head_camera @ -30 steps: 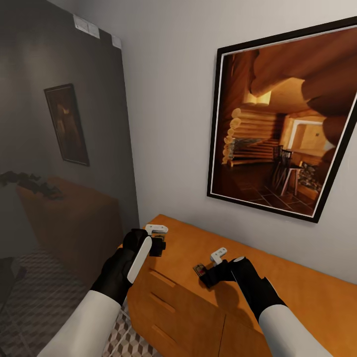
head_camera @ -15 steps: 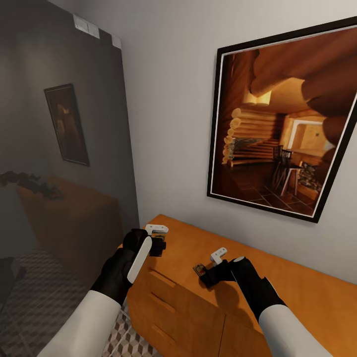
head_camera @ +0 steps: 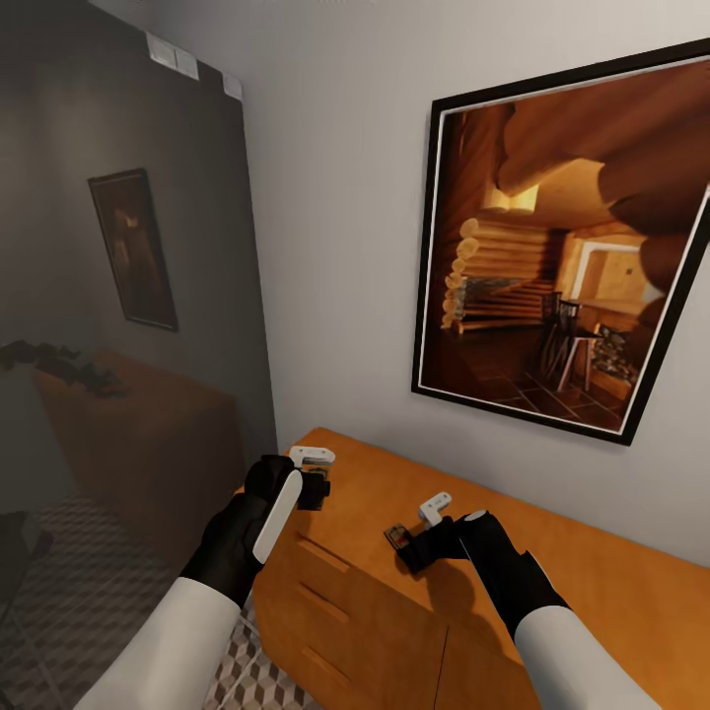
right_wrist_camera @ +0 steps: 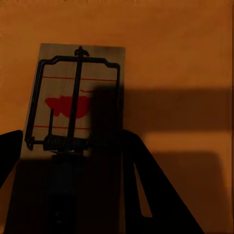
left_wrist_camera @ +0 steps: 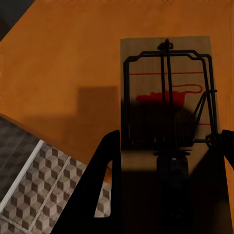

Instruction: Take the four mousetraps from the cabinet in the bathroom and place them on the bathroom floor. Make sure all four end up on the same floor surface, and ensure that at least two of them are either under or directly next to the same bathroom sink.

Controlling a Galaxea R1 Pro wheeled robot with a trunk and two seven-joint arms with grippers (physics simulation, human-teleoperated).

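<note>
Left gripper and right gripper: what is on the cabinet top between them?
In the head view, only bare orange wood of the cabinet lies between left gripper and right gripper.

orange-brown cabinet, 2 mousetraps held above its top, one in each gripper

white forearm shells, black wrists — black left gripper and right gripper, white-capped

Domestic interior, rendered in simulation. A home is indicated by a framed log-cabin picture hung on a plain wall, an orange-brown wooden cabinet with drawer fronts, and cube-patterned floor tiles.
</note>
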